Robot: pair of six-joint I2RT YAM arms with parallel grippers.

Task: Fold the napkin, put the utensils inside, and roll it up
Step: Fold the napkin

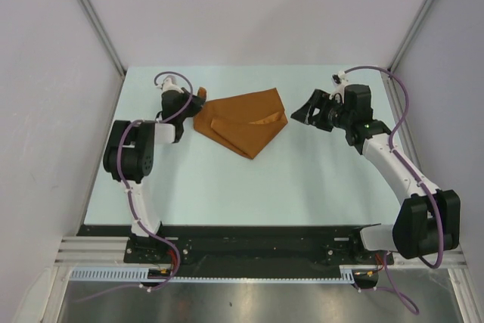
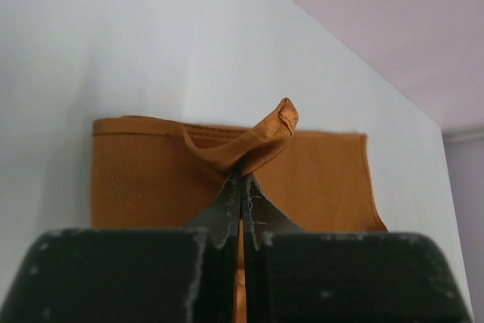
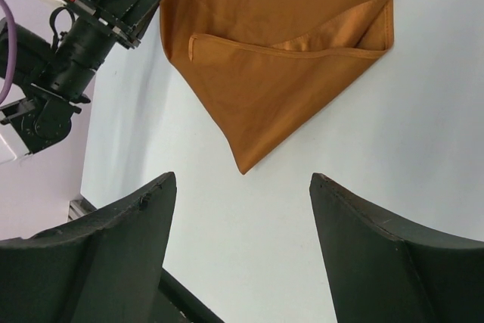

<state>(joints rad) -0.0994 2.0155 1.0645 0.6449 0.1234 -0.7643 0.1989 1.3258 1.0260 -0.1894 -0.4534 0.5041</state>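
1. We find the napkin point(image 1: 243, 122) lying on the bench point(image 1: 302, 187), in its far half near the middle. It is partly folded into an uneven pointed shape.
2. We note the left end effector point(image 1: 200, 101) clenched on the napkin's left corner, with a loop of cloth raised above its closed jaws.
3. We note the right end effector point(image 1: 308, 111) released, jaws wide, grasping nothing. It sits just right of the napkin and apart from it.
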